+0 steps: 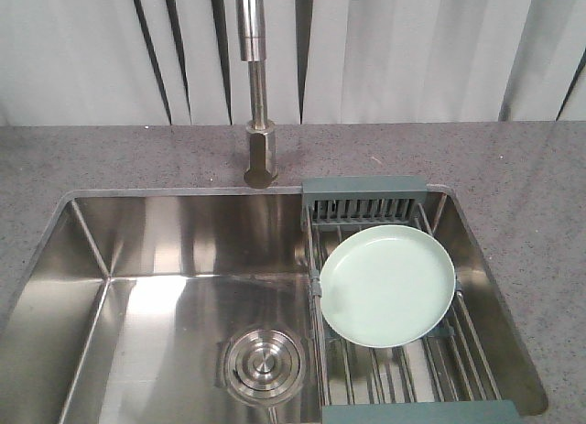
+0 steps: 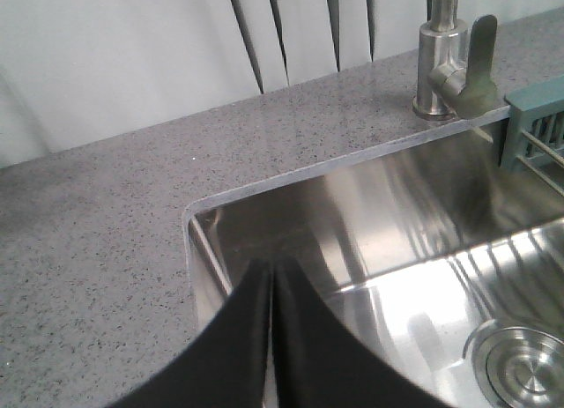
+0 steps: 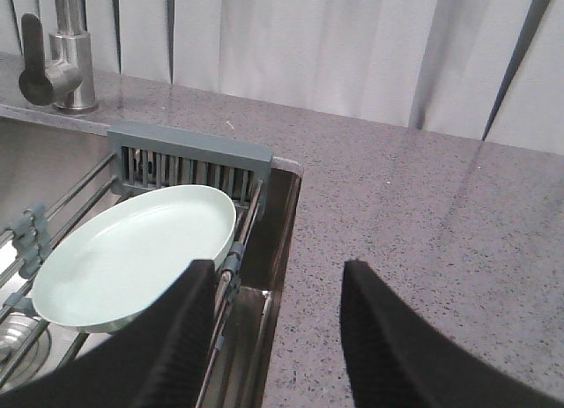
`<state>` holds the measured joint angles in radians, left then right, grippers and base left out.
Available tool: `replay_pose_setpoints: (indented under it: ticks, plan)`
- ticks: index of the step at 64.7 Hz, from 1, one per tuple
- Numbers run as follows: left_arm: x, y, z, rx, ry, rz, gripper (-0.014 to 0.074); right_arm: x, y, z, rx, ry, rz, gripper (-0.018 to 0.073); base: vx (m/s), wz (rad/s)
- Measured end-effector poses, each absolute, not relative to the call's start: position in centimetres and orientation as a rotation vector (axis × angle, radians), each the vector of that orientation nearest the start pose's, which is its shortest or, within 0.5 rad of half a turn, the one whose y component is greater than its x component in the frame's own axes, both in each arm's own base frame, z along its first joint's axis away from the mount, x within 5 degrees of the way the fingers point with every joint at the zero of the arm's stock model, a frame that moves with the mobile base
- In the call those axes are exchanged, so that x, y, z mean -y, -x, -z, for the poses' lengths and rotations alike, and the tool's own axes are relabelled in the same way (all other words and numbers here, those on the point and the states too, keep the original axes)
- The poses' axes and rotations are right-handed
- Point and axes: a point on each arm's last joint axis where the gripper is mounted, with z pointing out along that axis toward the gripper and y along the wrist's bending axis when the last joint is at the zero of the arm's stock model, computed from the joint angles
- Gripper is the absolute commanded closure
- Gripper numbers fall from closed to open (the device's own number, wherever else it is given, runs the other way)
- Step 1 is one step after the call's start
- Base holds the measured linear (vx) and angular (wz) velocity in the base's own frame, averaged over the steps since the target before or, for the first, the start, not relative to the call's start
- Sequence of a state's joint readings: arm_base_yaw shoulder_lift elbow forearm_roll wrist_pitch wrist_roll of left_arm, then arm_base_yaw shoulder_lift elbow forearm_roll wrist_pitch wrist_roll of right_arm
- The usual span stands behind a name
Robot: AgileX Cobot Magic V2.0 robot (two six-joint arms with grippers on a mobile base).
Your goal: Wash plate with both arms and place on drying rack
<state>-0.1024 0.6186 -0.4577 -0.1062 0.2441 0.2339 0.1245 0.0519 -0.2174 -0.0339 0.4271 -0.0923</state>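
Even bright light, glare on sink (image 1: 174, 287), sharp focus

Both grippers have matte black, smoothly tapered fingers (image 2: 238, 337) (image 3: 388, 337).

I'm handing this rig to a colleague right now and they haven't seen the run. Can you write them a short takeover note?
Left gripper: jaws shut, empty, over the near left corner of the sink.
Right gripper: jaws open, empty, above the counter edge beside the drying rack.
Plate: lying flat on the rack rods across the right side of the sink, not stood in the slotted end. Neither arm touches it.
Faucet: no water seen running.
Done: cannot tell whether the plate has been washed.
Left: if unwashed, lift it with both arms, rinse, then return it to the rack.
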Motion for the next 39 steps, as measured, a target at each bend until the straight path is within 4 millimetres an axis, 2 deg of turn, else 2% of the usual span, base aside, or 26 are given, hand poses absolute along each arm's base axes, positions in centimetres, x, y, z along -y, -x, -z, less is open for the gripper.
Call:
replay_pose_setpoints:
  ticks: [16, 39]
  plan:
    - [1.2, -9.4, -26.6, -1.782, -0.223, 0.001, 0.0598, -0.5, -4.7, -24.4, -1.733, 0.205, 0.011, 0.0220, 0.00, 0.00]
    - [1.0, -6.9, -23.7, -1.723, -0.187, 0.039, 0.0598, -0.5, -4.7, -24.4, -1.733, 0.205, 0.011, 0.0220, 0.00, 0.00]
